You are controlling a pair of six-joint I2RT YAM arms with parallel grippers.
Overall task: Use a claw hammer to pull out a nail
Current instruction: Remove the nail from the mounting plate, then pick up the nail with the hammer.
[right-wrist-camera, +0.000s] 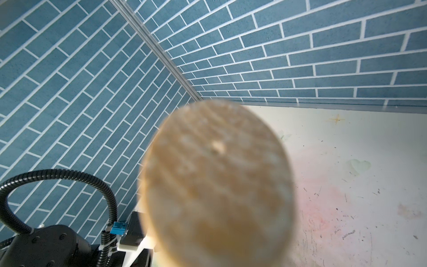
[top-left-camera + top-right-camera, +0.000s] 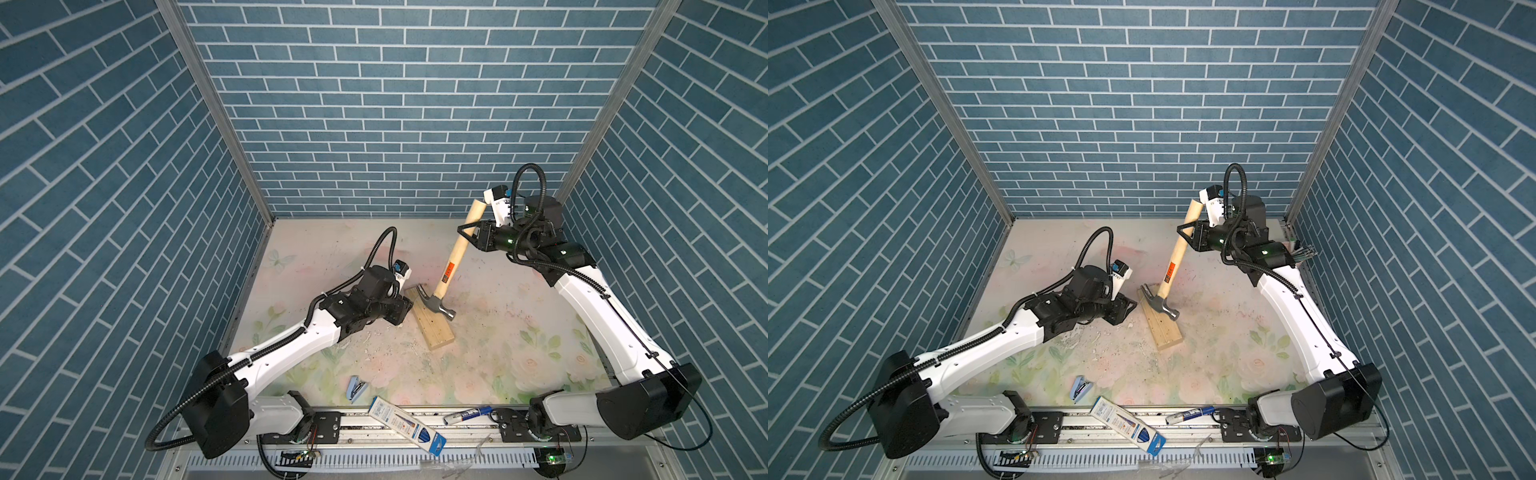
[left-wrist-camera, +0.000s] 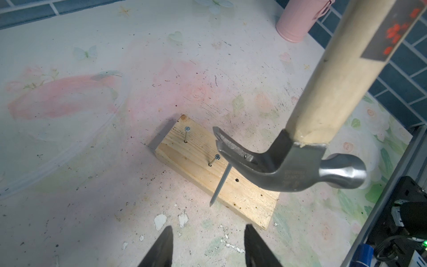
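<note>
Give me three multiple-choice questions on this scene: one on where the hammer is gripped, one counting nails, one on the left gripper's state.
1. Where does the right gripper hold the hammer?
A. at the head
B. high on the handle, above the label
C. on the label

2. How many nails stand upright in the block?
A. two
B. one
C. four

3. How is the left gripper?
A. shut on the block
B. shut on a nail
C. open and empty

Answers:
1 B: in both top views the fingers clamp the handle near its free end.
2 A: the left wrist view shows two upright, while a third slants below the claw.
3 C: its fingertips stand apart with nothing between them.
</note>
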